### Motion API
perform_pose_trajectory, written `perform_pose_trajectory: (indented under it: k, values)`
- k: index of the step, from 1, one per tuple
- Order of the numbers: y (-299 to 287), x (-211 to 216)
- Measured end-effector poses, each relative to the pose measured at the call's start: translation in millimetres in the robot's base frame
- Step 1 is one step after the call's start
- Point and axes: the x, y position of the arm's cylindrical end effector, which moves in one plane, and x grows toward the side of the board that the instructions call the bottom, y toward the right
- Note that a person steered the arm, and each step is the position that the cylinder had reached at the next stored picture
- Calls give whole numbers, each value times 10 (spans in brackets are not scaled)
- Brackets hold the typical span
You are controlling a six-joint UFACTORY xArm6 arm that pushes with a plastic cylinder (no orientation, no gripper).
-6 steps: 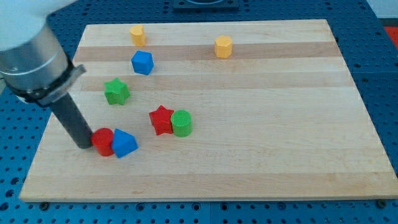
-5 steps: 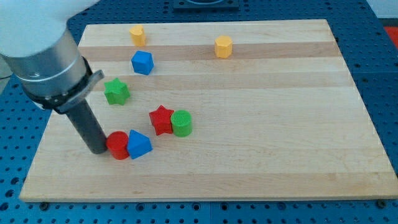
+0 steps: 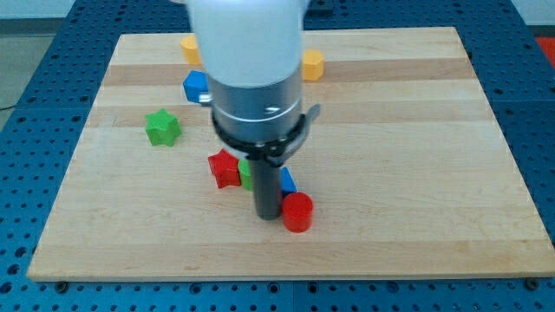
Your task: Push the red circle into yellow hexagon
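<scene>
The red circle (image 3: 297, 212) lies near the view's bottom centre of the wooden board (image 3: 416, 173). My tip (image 3: 267, 215) stands just left of it, touching its left side. The yellow hexagon (image 3: 312, 64) sits near the view's top, right of centre, partly hidden behind the arm. A blue block (image 3: 286, 183), mostly hidden by the rod, sits just above the red circle.
A red star (image 3: 225, 168) and a green block (image 3: 246, 176), mostly hidden, lie left of the rod. A green star (image 3: 162, 127) sits at the left. A blue block (image 3: 194, 87) and a second yellow block (image 3: 188, 48) show at the top left, partly hidden by the arm.
My tip has swept far to the view's right along the bottom, pushing the red circle and the blue block with it. The arm now covers the board's middle.
</scene>
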Motion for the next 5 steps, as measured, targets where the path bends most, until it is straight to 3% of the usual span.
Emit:
perform_pose_trajectory:
  k: [2,5]
  values:
    - [674,-16]
    - [513,168]
